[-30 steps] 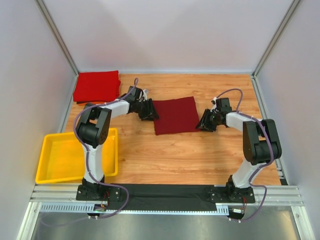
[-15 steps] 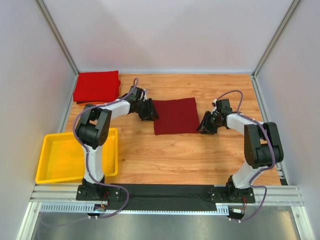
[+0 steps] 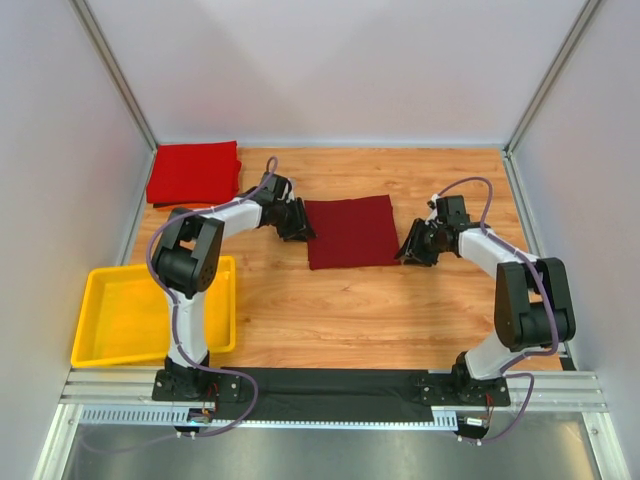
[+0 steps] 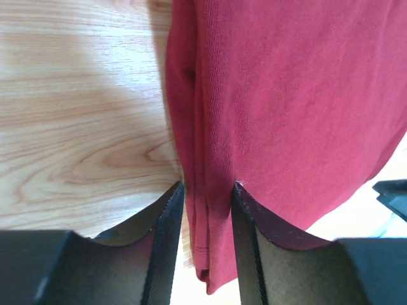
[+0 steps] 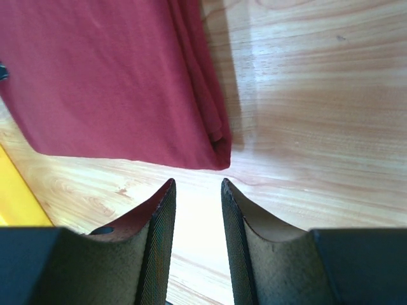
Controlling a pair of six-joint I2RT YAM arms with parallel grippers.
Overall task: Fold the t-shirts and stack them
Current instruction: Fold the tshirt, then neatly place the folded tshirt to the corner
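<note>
While the folded maroon t-shirt [image 3: 350, 231] lies flat mid-way across the desk [image 3: 380, 310], the left hand [image 4: 208, 185] sits parted astride its left edge, not clamped. The right hand [image 5: 198, 183] is parted and empty, just off the shirt's right corner. Second, brighter red t-shirt [image 3: 193, 171] lies folded at the far-left corner.

text: none legible in any view | labels: none | brands: none | numbers: none | signs: none
</note>
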